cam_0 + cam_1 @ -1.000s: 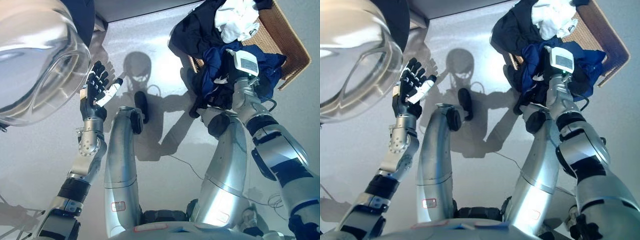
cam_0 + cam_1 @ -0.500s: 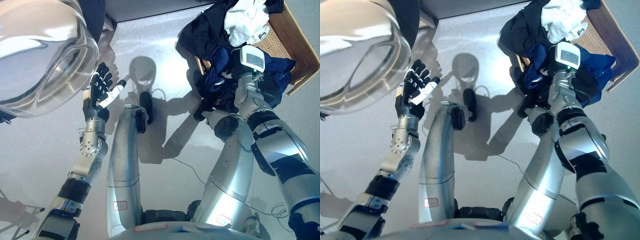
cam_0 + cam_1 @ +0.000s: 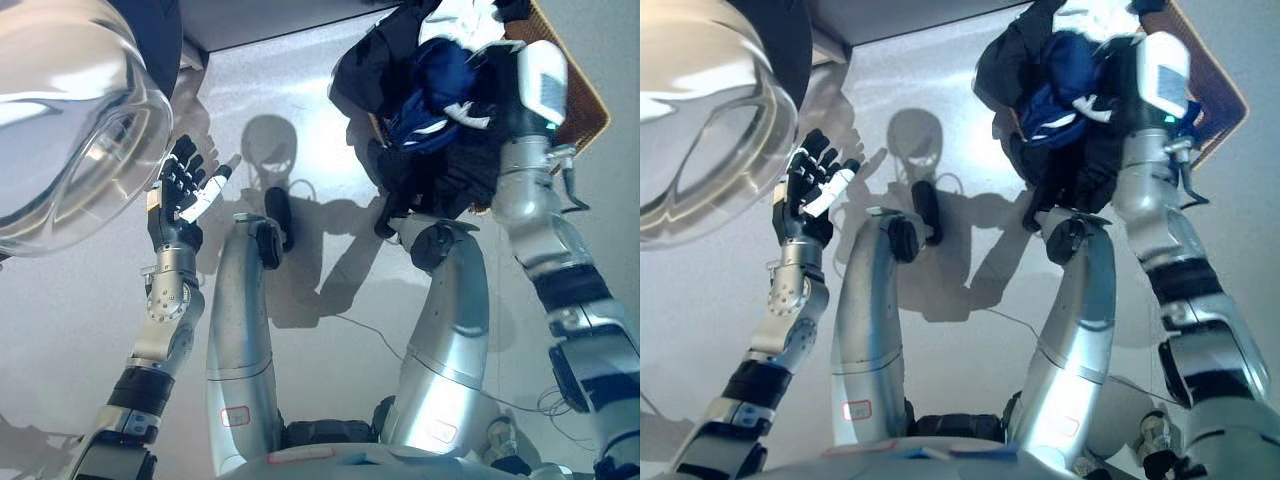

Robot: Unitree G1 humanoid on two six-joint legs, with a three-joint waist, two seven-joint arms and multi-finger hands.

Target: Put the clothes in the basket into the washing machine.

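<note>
A wicker basket (image 3: 578, 92) stands at the upper right, heaped with clothes. A dark garment (image 3: 368, 62) hangs over its left rim, and a white one (image 3: 448, 14) lies on top. A bunched blue garment (image 3: 436, 82) sits just left of my right wrist. My right arm reaches over the heap, and its hand is gripping the blue garment. My left hand (image 3: 180, 193) is raised with straight fingers, empty, beside the washing machine's round glass door (image 3: 70, 130), which is swung open at the upper left.
The washing machine's dark body (image 3: 165, 30) shows behind the door at the top left. Pale floor (image 3: 330, 290) lies between the machine and the basket.
My right arm has lifted up out of the heap with the blue garment. The blue garment is now bunched higher, to the left of the wrist. My left hand stays open by the door.
</note>
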